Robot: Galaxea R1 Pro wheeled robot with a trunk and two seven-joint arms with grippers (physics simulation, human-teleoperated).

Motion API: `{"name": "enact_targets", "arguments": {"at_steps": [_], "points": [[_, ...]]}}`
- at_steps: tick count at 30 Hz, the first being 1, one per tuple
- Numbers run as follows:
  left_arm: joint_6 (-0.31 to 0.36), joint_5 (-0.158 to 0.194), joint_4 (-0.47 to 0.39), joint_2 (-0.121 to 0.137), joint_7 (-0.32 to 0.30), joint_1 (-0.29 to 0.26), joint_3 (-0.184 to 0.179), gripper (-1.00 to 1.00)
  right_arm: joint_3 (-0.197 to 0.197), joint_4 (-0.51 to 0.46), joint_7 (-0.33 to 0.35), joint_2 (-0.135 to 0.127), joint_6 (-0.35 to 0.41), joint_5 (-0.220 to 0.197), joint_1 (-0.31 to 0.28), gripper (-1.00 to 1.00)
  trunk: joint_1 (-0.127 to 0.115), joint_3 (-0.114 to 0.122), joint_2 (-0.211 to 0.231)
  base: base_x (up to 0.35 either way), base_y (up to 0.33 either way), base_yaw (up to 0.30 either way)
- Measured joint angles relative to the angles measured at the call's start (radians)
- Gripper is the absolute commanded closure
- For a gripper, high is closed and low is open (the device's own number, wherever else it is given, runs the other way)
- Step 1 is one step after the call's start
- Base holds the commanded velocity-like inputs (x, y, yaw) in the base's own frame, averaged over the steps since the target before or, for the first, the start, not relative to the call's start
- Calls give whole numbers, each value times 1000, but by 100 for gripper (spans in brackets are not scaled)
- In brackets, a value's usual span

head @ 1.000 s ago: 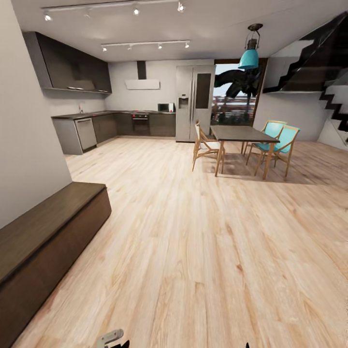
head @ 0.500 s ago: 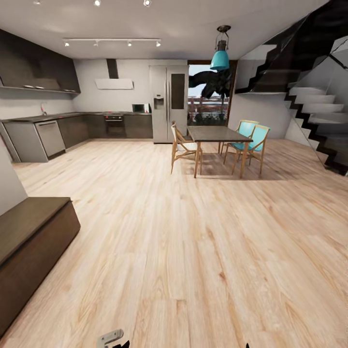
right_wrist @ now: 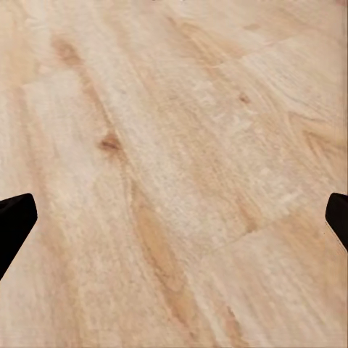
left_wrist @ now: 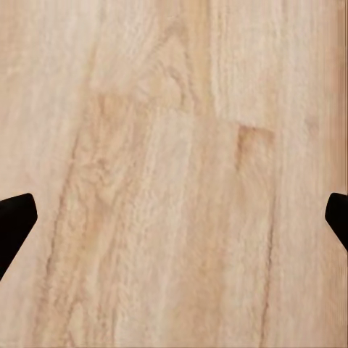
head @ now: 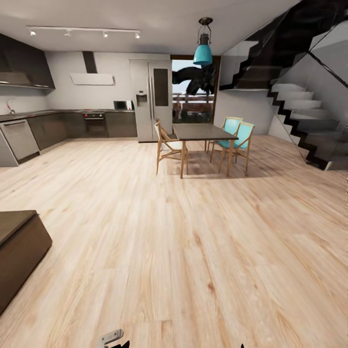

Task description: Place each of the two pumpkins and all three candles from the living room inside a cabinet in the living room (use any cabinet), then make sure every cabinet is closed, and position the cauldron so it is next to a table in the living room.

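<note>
I see both pairs of fingers (left_wrist: 14, 221) (right_wrist: 14, 217) spread wide over bare wood floor (head: 193, 251), holding nothing; the cabinet (head: 19, 246) sits well apart.

Open-plan home: kitchen fridge (head: 148, 99), dining table (head: 203, 131), staircase (head: 299, 111).

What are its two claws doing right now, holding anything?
Left claw: open, holding nothing, wood floor between its tips.
Right claw: open, holding nothing, also over bare floor.
</note>
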Motion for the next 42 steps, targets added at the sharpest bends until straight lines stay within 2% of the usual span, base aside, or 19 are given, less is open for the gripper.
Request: {"name": "enact_targets", "arguments": {"at_steps": [8,22,24,26,27,28,29,31,32,33,34,35,36,38,42], "points": [[-1,0,0,0,0,0,0,-100,1,0,-3,1,-1,0,0,-100,0,-11,0,329,-14,-156],[-1,0,2,4,0,0,1,-100,3,0,-1,-2,-4,8,0,-100,0,-15,0,328,-14,-282],[-3,0,5,9,0,0,1,-100,3,0,-1,-3,-4,8,0,-100,0,-15,0,225,-78,-298],[-5,0,31,32,25,0,1,-100,4,0,-1,-4,-3,9,0,-100,0,-15,0,78,-28,-298],[-5,0,42,51,55,7,3,-100,3,0,-1,-5,-3,10,0,-100,0,-15,0,27,-10,-298],[-9,3,48,73,76,40,2,-100,4,0,0,-6,-3,10,0,-100,1,-15,0,17,-6,-298],[-23,3,51,84,84,75,1,-100,4,0,0,-6,-3,11,0,-100,1,-15,0,9,-3,-298],[-127,5,59,98,93,154,2,-100,4,0,0,-6,-3,11,0,-100,1,-15,0,5,-2,-298],[-159,5,61,99,94,170,2,-100,4,0,0,-6,-3,11,0,-100,1,-15,0,3,-1,-298],[-224,5,63,102,95,200,2,-100,4,0,0,-6,-3,11,0,-100,1,-15,0,2,-1,-298],[-259,5,64,102,95,215,2,-100,4,0,0,-6,-3,11,0,-100,1,-15,0,1,0,-298],[-366,5,65,104,97,252,2,-100,4,0,1,-6,-4,11,0,-100,1,-15,0,1,0,-298],[-400,5,66,105,97,264,2,-100,4,0,1,-6,-5,11,0,-100,1,-15,0,0,0,-298],[-439,5,66,106,98,276,2,-100,4,0,1,-6,-8,11,0,-100,1,-15,0,0,0,-298],[-458,5,66,103,98,282,1,-100,3,0,2,-6,-11,13,0,-100,1,-15,0,0,0,-298]]}}
